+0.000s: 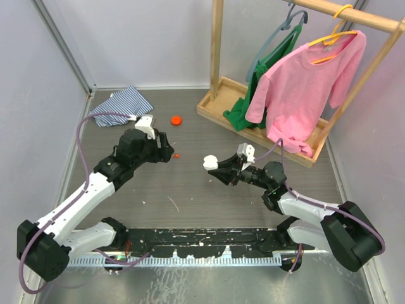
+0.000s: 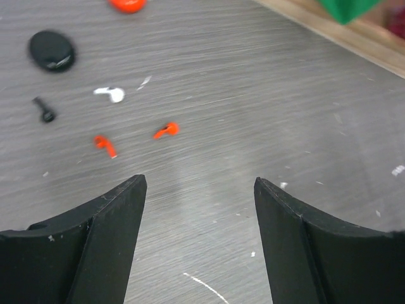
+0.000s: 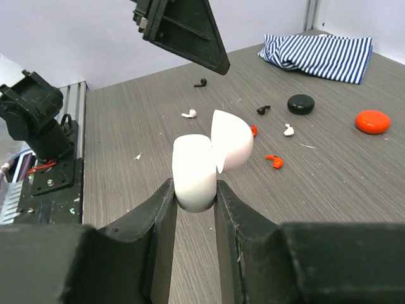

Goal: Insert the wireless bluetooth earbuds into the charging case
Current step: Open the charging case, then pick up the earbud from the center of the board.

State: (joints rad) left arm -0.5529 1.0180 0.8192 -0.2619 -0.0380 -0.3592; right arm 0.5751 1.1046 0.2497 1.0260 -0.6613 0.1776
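Note:
My right gripper (image 3: 193, 185) is shut on a white charging case (image 3: 195, 170), held off the table with its lid (image 3: 231, 142) swung open. In the top view that case (image 1: 211, 163) is at mid-table. Loose earbuds lie on the table beyond it: two orange (image 3: 274, 161) (image 2: 167, 130), two white (image 3: 289, 130) (image 3: 188, 114) and two black (image 3: 263, 109) (image 3: 200, 82). My left gripper (image 2: 199, 183) hovers open over bare table, short of the earbuds, with nothing between its fingers. In the top view the left gripper (image 1: 168, 152) is left of a tiny orange earbud (image 1: 176, 155).
A black puck (image 3: 300, 103) and a red puck (image 3: 372, 121) lie past the earbuds. A striped cloth (image 1: 120, 104) is bunched at the back left. A wooden rack (image 1: 266, 130) with a pink shirt (image 1: 304, 82) and a green garment stands at the back right.

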